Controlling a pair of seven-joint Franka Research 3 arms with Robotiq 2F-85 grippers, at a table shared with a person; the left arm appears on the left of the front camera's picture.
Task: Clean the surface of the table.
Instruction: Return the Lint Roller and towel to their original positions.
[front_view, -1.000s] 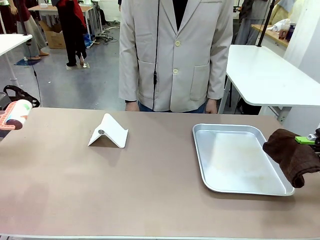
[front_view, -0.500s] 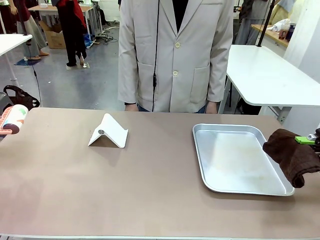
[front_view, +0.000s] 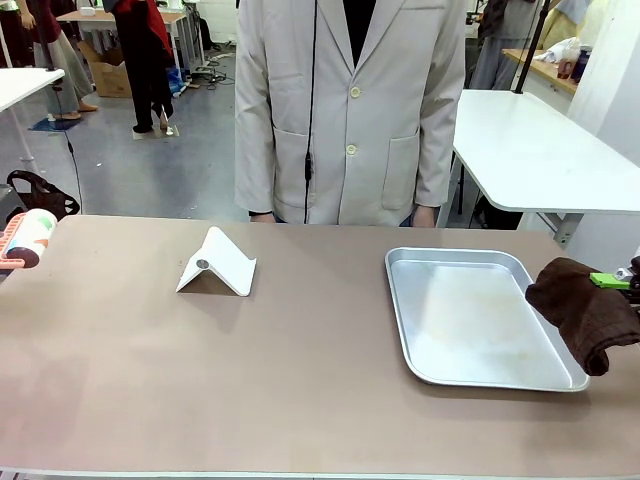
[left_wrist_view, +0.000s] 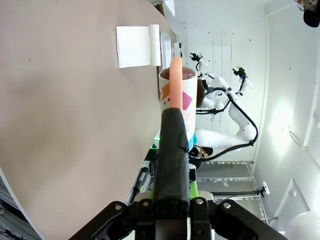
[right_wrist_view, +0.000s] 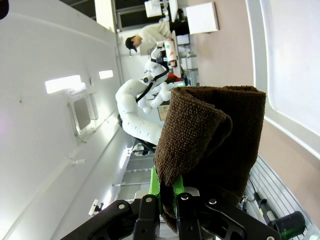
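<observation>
Taupe desk (front_view: 300, 380) spreads smooth and rigid beneath both arms, nothing to grip, only wipe. My right claw (right_wrist_view: 170, 192) pinches a soft brown cloth (front_view: 585, 310) beside the tray (front_view: 478, 318); my left claw (left_wrist_view: 171, 200) clamps a mug.

A shiny metal tray (front_view: 480, 318) lies flat, its long side running away from the camera. A folded white stand (front_view: 217, 264) sits like a small tent, well apart from the tray, with a small round hole in its near face. A dark brown cloth (front_view: 585, 312) hangs bunched just beside the tray's right rim. A mug — white body with coloured shapes, pink handle — shows at the picture's left edge. A person in a pale buttoned jacket (front_view: 345, 110) stands at the far side. White-topped tables (front_view: 530, 150) stand behind.
</observation>
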